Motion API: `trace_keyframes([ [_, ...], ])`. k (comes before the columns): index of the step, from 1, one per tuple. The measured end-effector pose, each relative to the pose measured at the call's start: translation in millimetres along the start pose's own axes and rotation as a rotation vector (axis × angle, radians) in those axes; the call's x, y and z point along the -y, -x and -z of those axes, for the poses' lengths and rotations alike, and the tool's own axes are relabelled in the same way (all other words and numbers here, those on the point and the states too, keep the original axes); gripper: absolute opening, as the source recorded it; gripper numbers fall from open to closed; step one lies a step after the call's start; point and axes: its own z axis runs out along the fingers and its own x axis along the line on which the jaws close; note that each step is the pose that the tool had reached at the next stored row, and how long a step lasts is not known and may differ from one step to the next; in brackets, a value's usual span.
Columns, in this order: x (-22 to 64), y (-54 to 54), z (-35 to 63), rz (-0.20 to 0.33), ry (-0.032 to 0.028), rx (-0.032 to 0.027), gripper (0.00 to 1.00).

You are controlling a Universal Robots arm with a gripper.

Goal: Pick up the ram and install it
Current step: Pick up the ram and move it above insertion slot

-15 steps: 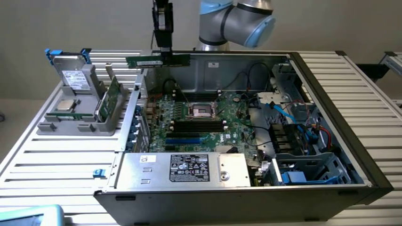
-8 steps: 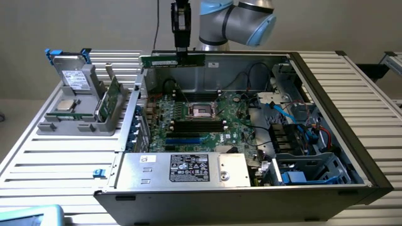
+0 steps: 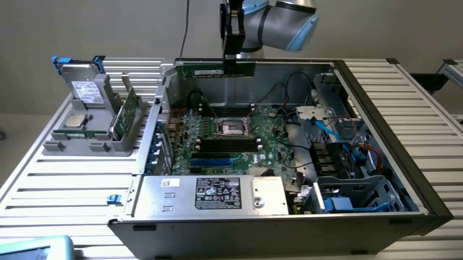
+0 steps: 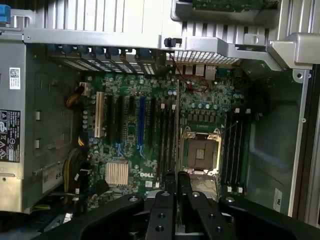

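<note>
- Closest to the exterior camera, the computer case [image 3: 275, 230] lies open-side up on the slatted tabletop [image 3: 65, 189]. Slats run along both of its short sides.
- Just inside the near wall sits the silver power supply [image 3: 210, 194]. The drive cage [image 3: 354, 197] fills the corner at the exterior view's right.
- Behind these lies the green motherboard [image 3: 217, 157], with the CPU socket [image 3: 233, 127] at its middle. Black memory slots [image 3: 227, 144] with white end clips run just in front of the socket, and the room above them is open.
- Loose cables [image 3: 326, 130] crowd the board's edge toward the exterior view's right.
- On the tabletop at the exterior view's left, apart from the case, a grey parts tray [image 3: 87, 149] carries a hard drive [image 3: 85, 89] and an upright green circuit card [image 3: 130, 114].
- Farthest back, the claw [image 3: 230, 66] is narrow and clamped on the ram [image 3: 210, 70].
- The ram hangs level along the top edge of the case's rear wall [image 3: 289, 70], well above the slots and touching nothing else.
- From the wrist camera, the black fingers [image 4: 167, 200] stand close together over the socket.
</note>
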Motion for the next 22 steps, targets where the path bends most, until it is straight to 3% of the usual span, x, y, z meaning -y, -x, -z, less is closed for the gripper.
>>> trace_keyframes([
  [4, 15.4, -0.6, 0.1, 0.000, 0.0019, -0.0003, 0.14],
  [7, 21.3, 1.1, -0.7, 0.000, 0.0026, -0.0056, 0.14],
  [10, 24.0, 6.0, -1.8, 0.000, 0.0031, -0.0101, 0.14],
  [14, 26.1, 12.8, -3.6, -0.001, 0.0033, -0.0102, 0.14],
  [22, 28.9, 15.2, -10.1, -0.035, 0.0056, -0.0094, 0.14],
])
